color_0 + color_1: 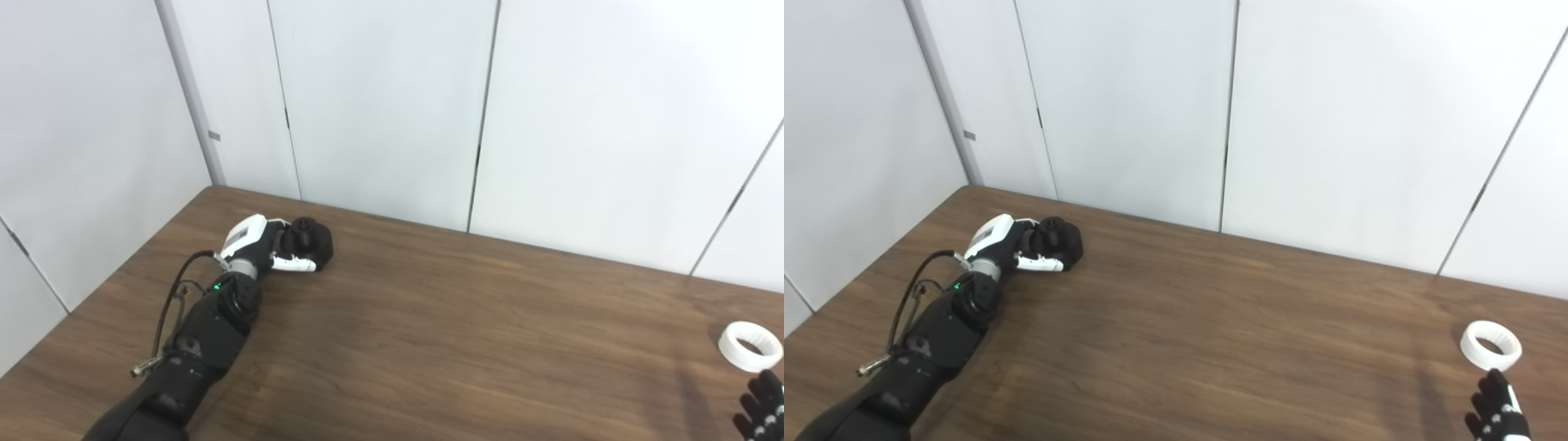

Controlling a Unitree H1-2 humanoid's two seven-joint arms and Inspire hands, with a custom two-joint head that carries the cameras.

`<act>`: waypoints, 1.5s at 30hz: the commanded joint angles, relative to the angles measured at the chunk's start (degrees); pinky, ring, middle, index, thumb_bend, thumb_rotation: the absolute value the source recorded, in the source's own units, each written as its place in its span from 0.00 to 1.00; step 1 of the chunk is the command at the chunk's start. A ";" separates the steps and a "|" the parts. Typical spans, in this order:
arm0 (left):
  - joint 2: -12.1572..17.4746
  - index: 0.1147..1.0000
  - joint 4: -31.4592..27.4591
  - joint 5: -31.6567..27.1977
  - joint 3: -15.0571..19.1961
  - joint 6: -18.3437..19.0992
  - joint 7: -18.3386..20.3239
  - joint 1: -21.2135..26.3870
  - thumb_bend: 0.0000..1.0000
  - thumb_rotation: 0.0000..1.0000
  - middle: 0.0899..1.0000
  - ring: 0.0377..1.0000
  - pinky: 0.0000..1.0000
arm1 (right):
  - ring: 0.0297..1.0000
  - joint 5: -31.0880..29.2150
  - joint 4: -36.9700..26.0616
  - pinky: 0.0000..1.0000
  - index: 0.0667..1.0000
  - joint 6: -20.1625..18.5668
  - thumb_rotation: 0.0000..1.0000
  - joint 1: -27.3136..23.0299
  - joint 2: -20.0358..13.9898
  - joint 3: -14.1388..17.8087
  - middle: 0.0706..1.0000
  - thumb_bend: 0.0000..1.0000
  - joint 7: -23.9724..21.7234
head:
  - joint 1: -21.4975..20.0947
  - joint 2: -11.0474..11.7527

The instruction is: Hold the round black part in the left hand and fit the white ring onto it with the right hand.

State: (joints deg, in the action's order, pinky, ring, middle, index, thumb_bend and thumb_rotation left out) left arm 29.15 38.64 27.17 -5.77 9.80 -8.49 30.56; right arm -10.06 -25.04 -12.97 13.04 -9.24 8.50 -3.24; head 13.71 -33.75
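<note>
Reaching at lower right, the right hand (pixel 1497 411), fingers spread and empty, should straddle the white ring (pixel 1490 345); left hand (pixel 269 248) is closing around the round black part (pixel 310 241) at mid-left on the table (pixel 465 331).

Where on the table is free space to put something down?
The wide middle of the table, between the black part at the left hand and the white ring, is bare. The near right corner is crowded: the right hand is beside the ring.

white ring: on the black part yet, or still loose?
Loose. The white ring lies flat on the table at far right, just beyond the right hand; the black part sits far left at the left hand.
</note>
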 commanded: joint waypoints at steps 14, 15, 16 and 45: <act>-1.01 0.41 2.85 -1.13 2.56 -6.72 -8.91 3.59 0.53 0.06 0.79 0.89 0.87 | 1.00 -0.68 -2.30 1.00 1.00 0.69 1.00 -1.04 0.39 0.39 1.00 0.48 0.47 | 0.16 -0.59; -1.01 0.41 3.18 -1.07 2.46 -6.96 -8.93 3.65 0.52 0.06 0.79 0.89 0.87 | 1.00 -0.69 -2.42 1.00 1.00 0.50 1.00 -1.02 0.41 0.38 1.00 0.48 0.52 | 0.16 -0.63; -1.01 0.41 3.53 -0.93 2.36 -7.03 -8.98 3.75 0.52 0.06 0.79 0.89 0.86 | 1.00 -0.73 -2.52 1.00 1.00 0.33 1.00 -1.02 0.43 0.37 1.00 0.48 0.58 | 0.14 -0.66; -6.21 0.42 -20.28 0.69 -2.26 -7.18 -1.39 -9.07 0.52 0.07 0.81 0.91 0.89 | 1.00 -1.83 -1.63 1.00 1.00 0.09 1.00 -1.37 1.74 0.29 1.00 0.45 2.03 | -3.71 -3.55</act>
State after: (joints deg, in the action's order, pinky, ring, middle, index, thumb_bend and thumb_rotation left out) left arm 22.70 20.89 27.14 -8.02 3.65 -9.95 20.19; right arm -11.18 -25.66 -15.10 12.98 -8.89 8.35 -1.56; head 10.11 -37.18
